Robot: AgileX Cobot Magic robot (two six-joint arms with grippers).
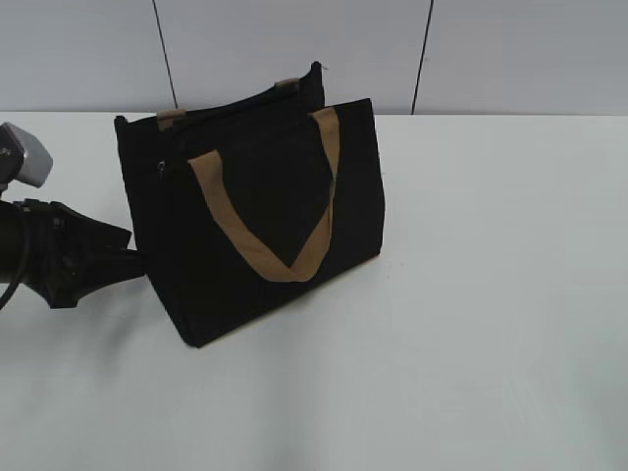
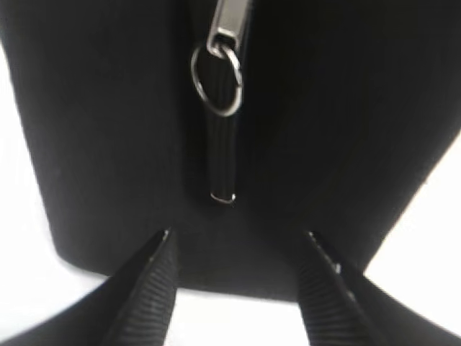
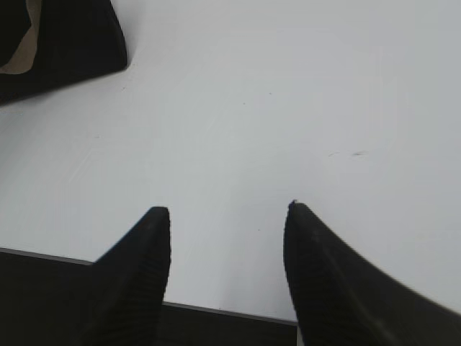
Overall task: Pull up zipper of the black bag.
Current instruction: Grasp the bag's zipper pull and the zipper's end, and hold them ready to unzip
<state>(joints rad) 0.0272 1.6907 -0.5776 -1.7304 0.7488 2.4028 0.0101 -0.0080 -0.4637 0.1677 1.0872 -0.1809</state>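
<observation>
Left gripper (image 2: 234,249): released, jaws spread wide with nothing between them; the ribbed black fingertips (image 2: 155,270) stand just short of the bag's end wall, and whether they touch the fabric I cannot tell.
Zipper (image 2: 229,25): straight ahead of the left gripper and above the gap between the fingers; a silvery metal pull with a wire ring (image 2: 217,79) hanging from it, and a black ribbed tab (image 2: 222,155) dangling below the ring, ending just above the fingertip line.
Black bag (image 2: 108,130): fills the left wrist view beyond the fingers; in the exterior view the black bag (image 1: 250,211) stands upright on the white table (image 1: 491,324), its tan handle (image 1: 257,235) lying flat against the front face.
Progress: judged early, since the pull is not yet grasped; approach to the zipper end looks nearly done. Left to do: close on the pull or tab and draw it along the track.
Left arm pose: low and roughly level in the exterior view, reaching in from the left edge, the left gripper (image 1: 126,245) pointing at the bag's lower left end.
Right gripper (image 3: 227,220): released and empty, hovering over bare table; a corner of the bag lies far off to its upper left.
Right arm pose: not seen in the exterior view.
</observation>
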